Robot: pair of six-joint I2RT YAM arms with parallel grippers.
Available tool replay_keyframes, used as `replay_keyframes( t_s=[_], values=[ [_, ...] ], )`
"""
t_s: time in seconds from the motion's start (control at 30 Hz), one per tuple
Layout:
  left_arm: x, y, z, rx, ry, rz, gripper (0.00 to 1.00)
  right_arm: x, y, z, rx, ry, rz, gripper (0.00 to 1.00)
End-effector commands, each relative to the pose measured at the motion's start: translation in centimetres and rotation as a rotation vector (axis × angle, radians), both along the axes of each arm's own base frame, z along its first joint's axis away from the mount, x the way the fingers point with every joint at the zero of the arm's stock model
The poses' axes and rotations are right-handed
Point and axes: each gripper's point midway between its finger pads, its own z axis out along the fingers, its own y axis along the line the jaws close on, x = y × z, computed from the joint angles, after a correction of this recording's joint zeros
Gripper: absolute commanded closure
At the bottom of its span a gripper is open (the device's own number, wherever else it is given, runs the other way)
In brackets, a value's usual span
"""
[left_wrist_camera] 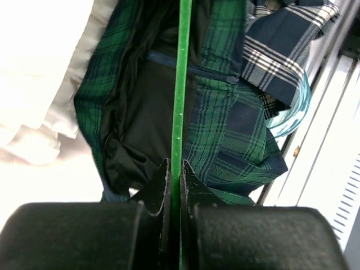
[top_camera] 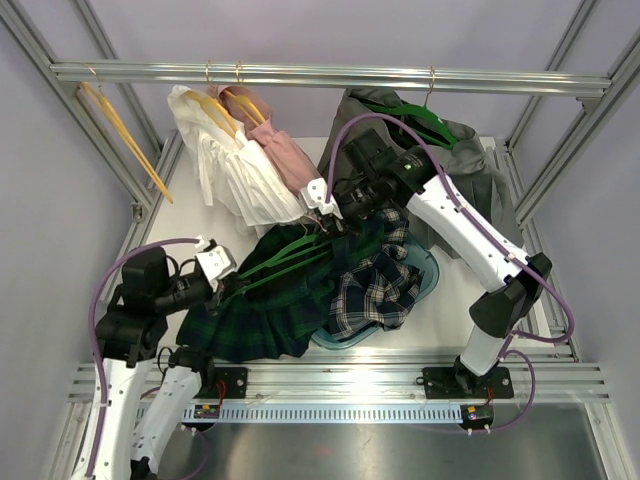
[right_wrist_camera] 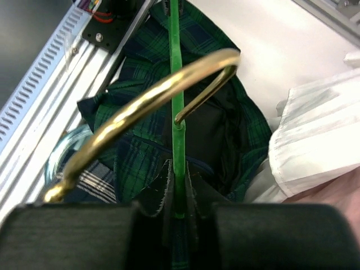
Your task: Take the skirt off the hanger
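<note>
My left gripper (left_wrist_camera: 175, 169) is pinched tight on the green hanger (left_wrist_camera: 181, 84), whose bar runs off toward twelve o'clock. My right gripper (right_wrist_camera: 179, 183) clamps the same hanger, its brass hook (right_wrist_camera: 146, 100) arching just past the jaws. The green plaid skirt (top_camera: 262, 305) lies heaped on the table (top_camera: 450, 310) under the hanger, with a white garment (top_camera: 245, 175) at its eleven o'clock.

Crumpled green-plaid skirt (top_camera: 250, 325) under thin green hanger (top_camera: 290, 258)
</note>
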Motion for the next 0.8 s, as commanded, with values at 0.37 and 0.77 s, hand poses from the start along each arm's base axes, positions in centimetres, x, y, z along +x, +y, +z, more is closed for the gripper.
replay_keyframes(
  t_s=[0.37, 0.77],
  values=[
    [-1.2, 2.1, 4.7, -0.076, -0.003, 0.231, 1.00, -0.8, -1.2, 9.6, 0.205, 0.461, -0.403, 0.07],
    [-3.2, 1.9, 7.9, -0.278, 0.162, 0.365, 1.00, 1.1, -2.9, 2.1, 0.171, 0.603, -1.077, 0.00]
  ],
)
